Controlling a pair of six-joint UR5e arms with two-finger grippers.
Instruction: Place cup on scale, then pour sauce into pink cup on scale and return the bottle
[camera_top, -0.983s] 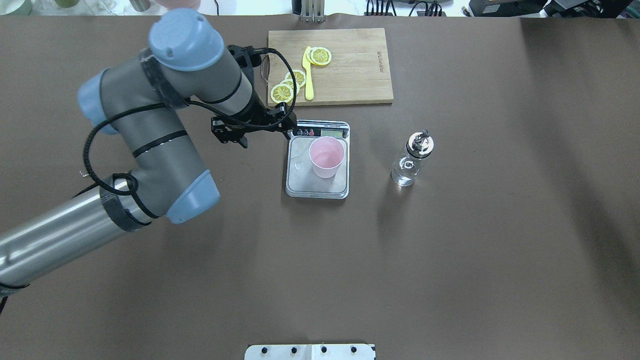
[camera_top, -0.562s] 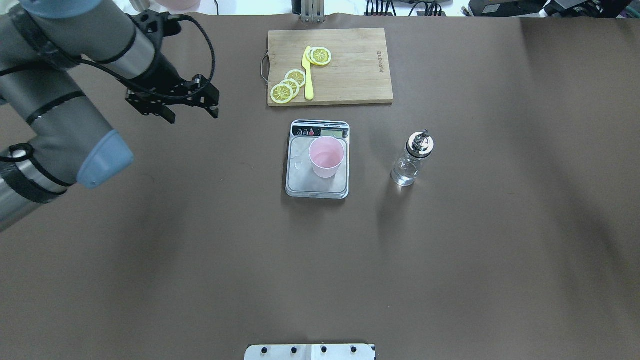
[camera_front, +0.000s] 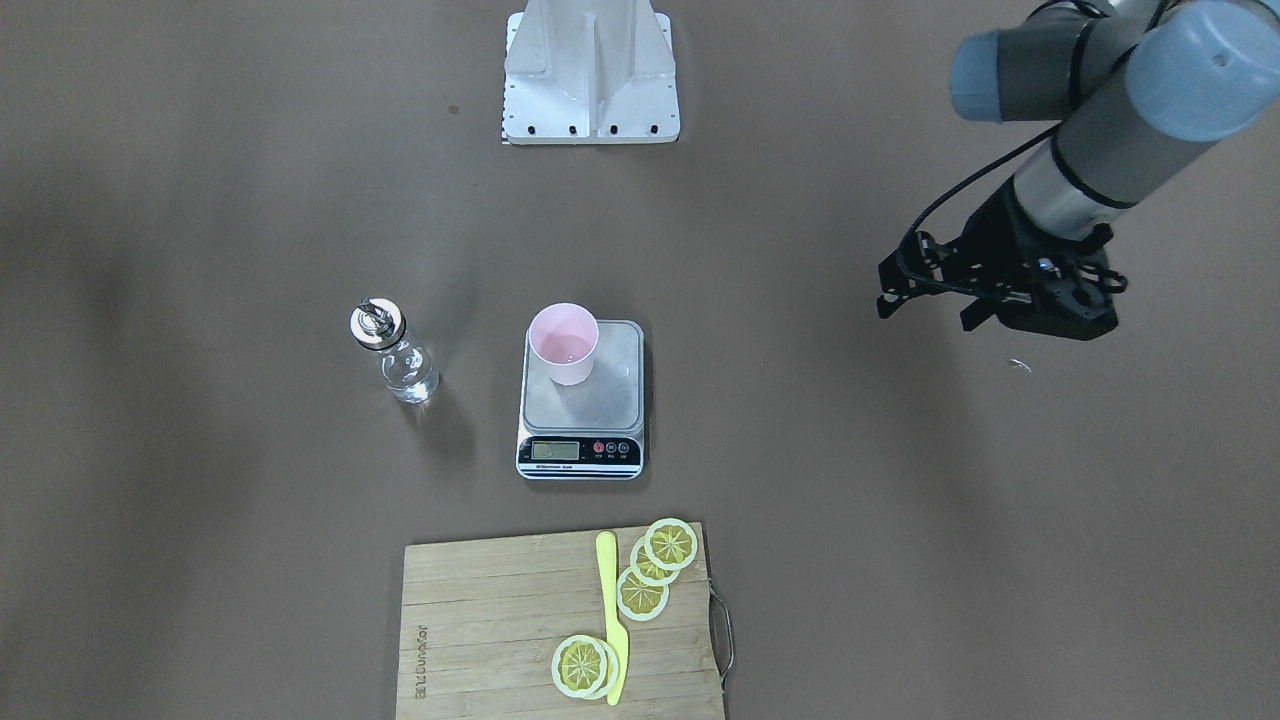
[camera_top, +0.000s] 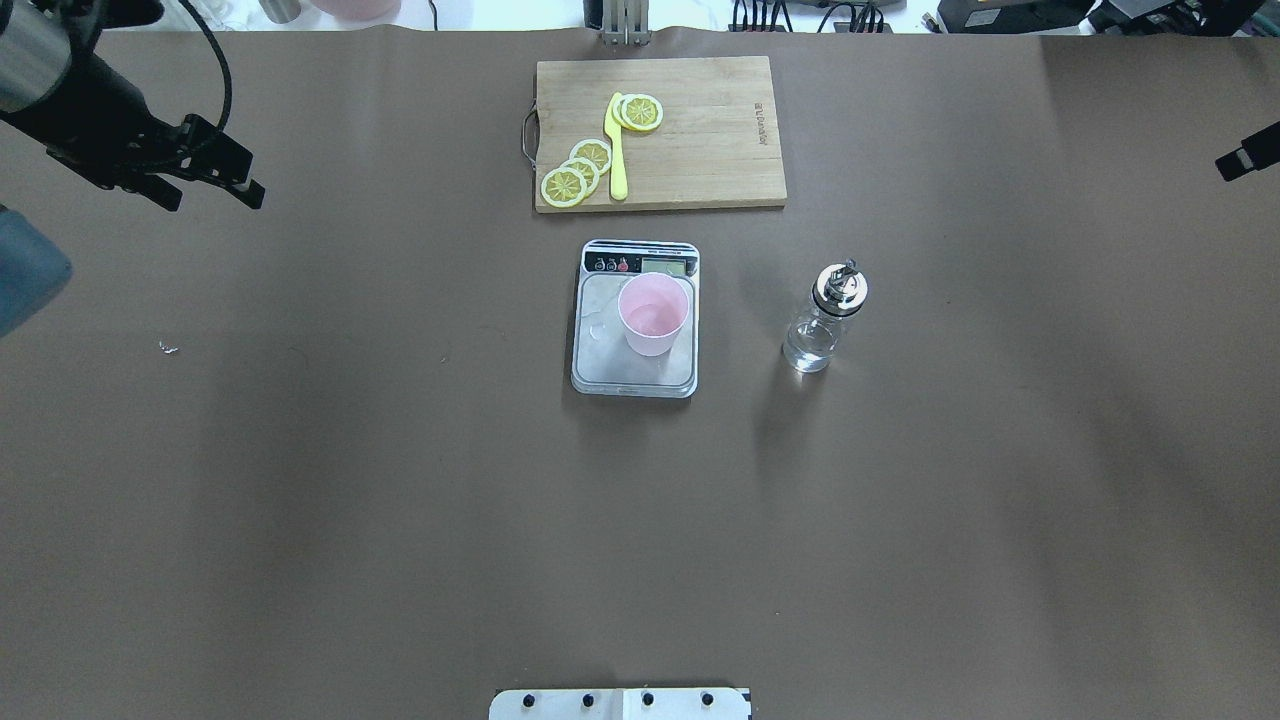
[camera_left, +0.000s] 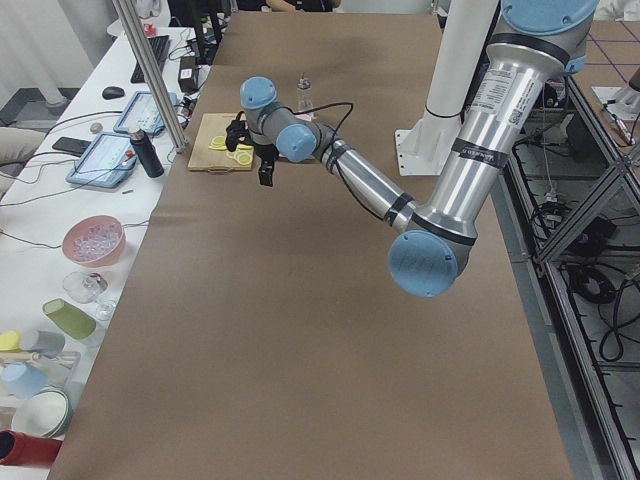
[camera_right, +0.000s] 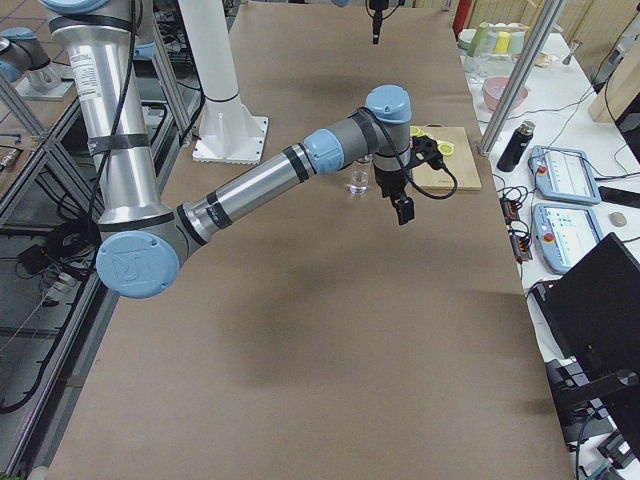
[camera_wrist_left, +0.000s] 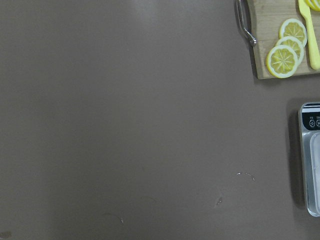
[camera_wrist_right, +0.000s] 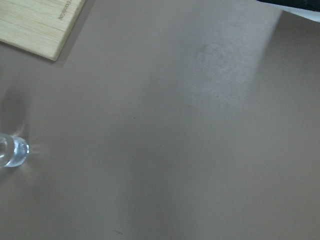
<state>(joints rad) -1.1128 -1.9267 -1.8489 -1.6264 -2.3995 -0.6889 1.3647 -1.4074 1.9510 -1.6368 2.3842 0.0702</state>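
Observation:
The pale pink cup (camera_top: 652, 315) stands upright on the silver scale (camera_top: 610, 372) at mid-table; both also show in the front view, the cup (camera_front: 563, 345) on the scale (camera_front: 612, 400). The clear glass bottle (camera_top: 822, 322) with its metal spout stands upright on the table to the scale's right, untouched; it also shows in the front view (camera_front: 396, 362). My left gripper (camera_top: 207, 190) is open and empty, far left of the scale, above bare table. Only a black tip of my right gripper (camera_top: 1245, 160) shows at the right edge, but it is open.
A wooden cutting board (camera_top: 700, 130) lies behind the scale, with lemon slices (camera_top: 575, 175) and a yellow knife (camera_top: 617, 150) on it. The robot's base plate (camera_top: 620, 703) sits at the near edge. The tabletop is brown paper.
My left arm has pulled away from beside the scale to the far left, with its gripper open throughout. The right gripper's tip has come into view at the right edge. Cup and bottle have not moved.

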